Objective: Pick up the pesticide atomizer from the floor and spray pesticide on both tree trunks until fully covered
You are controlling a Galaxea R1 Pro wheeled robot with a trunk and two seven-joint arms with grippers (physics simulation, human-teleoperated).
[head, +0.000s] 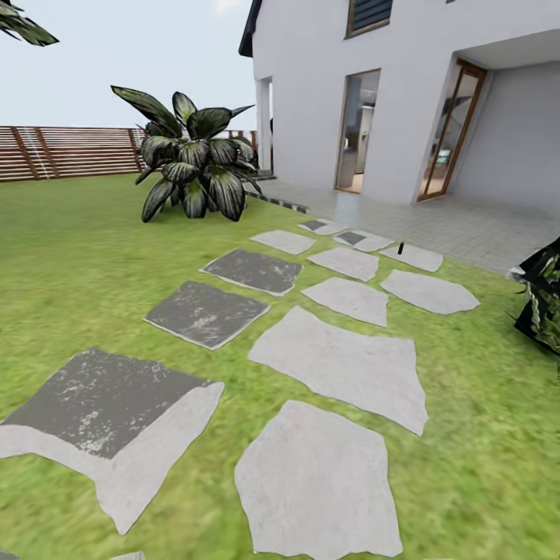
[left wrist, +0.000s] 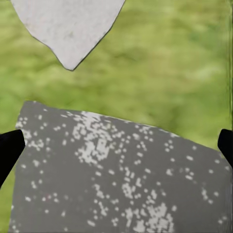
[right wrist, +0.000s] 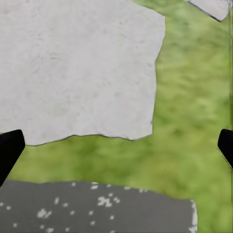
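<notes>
From the head camera, a green lawn [head: 70, 257] carries a path of flat grey stepping stones [head: 342, 365] running toward a white house [head: 404, 93] at about 1 o'clock. A small dark upright object [head: 401, 248], too small to identify, stands on a far stone near the paved terrace. A broad-leaved dark green plant [head: 198, 167] sits at 11 o'clock before a brown horizontal-slat wooden fence [head: 62, 152]. The left claw [left wrist: 116, 145] is spread wide over a dark speckled stone [left wrist: 121, 179], holding nothing. The right claw [right wrist: 116, 145] is likewise spread wide and empty above a pale stone [right wrist: 77, 68] and grass
</notes>
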